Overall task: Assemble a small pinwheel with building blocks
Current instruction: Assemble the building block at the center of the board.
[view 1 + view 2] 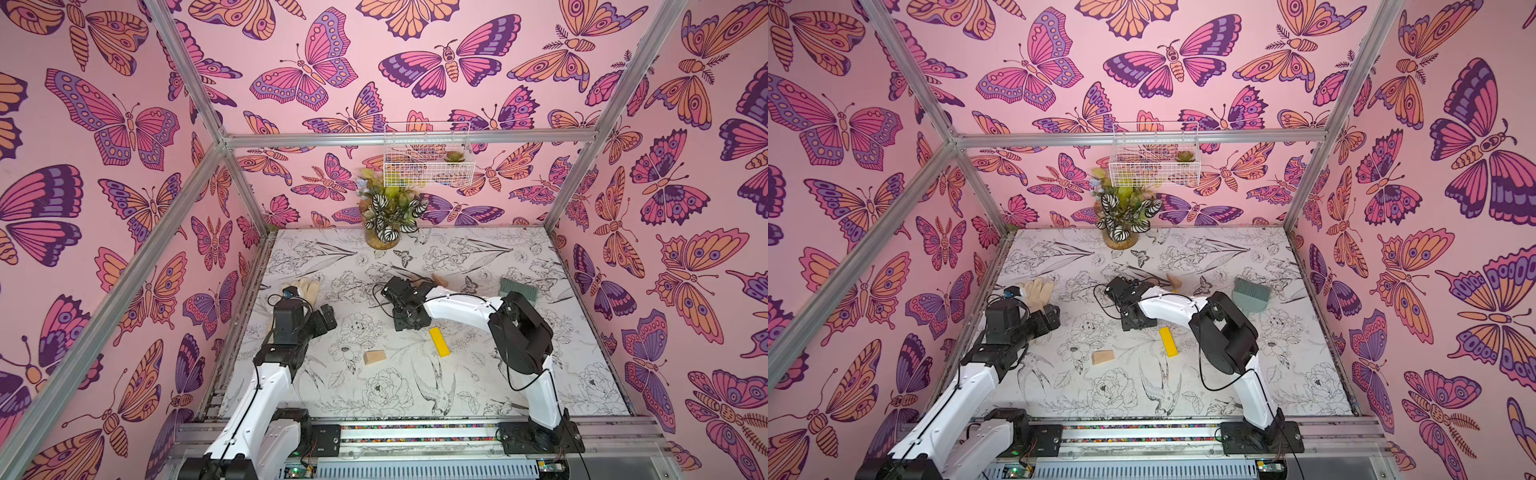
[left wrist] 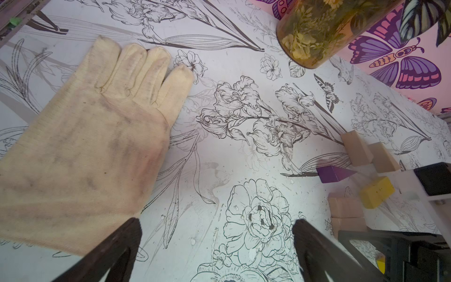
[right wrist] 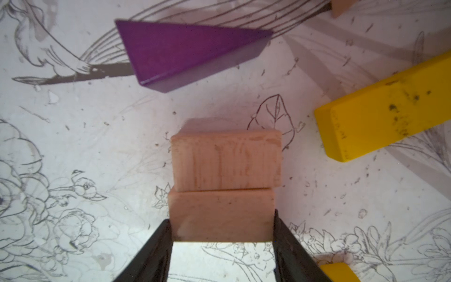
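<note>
Two end effectors are in view. The right end effector [image 3: 221, 219] is partly open, and its black fingers [image 3: 156, 246] press against both sides of a pale wooden block [image 3: 220, 207], so it has hold of that piece. The left end effector [image 2: 217, 244] is spread wide and holds nothing. It hovers over the counter [image 1: 561, 374] just beside a beige glove [image 2: 85, 151].

The held block is oblong with rounded edges and faint grain. A second wooden block [image 3: 227, 161] of the same make lies against its far face, the two touching along one edge. Beyond them, and apart from both, lies a purple wedge [image 3: 185, 48], a smooth, matt triangular prism. To one side is a yellow bar [image 3: 380, 114], flat and rectangular, its paint flecked with dark specks.

These building blocks sit loosely near the middle of the counter, under the right wrist, and do not form a pinwheel. Closer to the robot's base, a second yellow bar [image 1: 439, 341] and a wooden wedge [image 1: 374, 357] lie near each other, not touching.

The glove is soft woven cloth, smudged grey. The counter is a white sheet printed with black line-drawn flowers, scuffed and speckled.
</note>
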Motion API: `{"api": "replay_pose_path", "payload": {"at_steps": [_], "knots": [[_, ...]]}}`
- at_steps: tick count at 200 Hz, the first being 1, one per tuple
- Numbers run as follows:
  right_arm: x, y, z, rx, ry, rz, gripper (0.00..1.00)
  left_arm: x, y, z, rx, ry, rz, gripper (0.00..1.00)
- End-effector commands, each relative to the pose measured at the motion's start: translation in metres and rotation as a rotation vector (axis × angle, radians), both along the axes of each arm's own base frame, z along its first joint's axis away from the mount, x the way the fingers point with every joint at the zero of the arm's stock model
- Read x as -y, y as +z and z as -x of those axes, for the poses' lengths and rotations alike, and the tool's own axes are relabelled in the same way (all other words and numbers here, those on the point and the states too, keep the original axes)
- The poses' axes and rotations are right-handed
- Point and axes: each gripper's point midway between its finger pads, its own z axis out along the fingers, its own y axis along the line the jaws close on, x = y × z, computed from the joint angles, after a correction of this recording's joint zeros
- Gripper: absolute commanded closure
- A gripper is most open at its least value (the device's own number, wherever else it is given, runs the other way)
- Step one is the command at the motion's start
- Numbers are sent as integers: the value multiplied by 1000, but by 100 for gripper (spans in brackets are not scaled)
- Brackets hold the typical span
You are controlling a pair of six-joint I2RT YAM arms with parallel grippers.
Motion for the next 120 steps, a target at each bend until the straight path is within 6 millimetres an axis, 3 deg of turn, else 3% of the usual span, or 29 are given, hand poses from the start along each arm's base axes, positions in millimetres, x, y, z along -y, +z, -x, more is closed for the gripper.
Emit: {"api": "replay_pose_path", "payload": {"at_steps": [1, 50, 120], "knots": [[5, -9, -1, -19, -21, 15, 41, 0, -6, 3, -24, -7, 4, 0], [6, -10, -2, -21, -20, 19, 35, 0, -6, 3, -26, -7, 6, 0], [1, -8, -3, -17, 1, 2, 18, 1, -6, 3, -25, -10, 9, 0]]}}
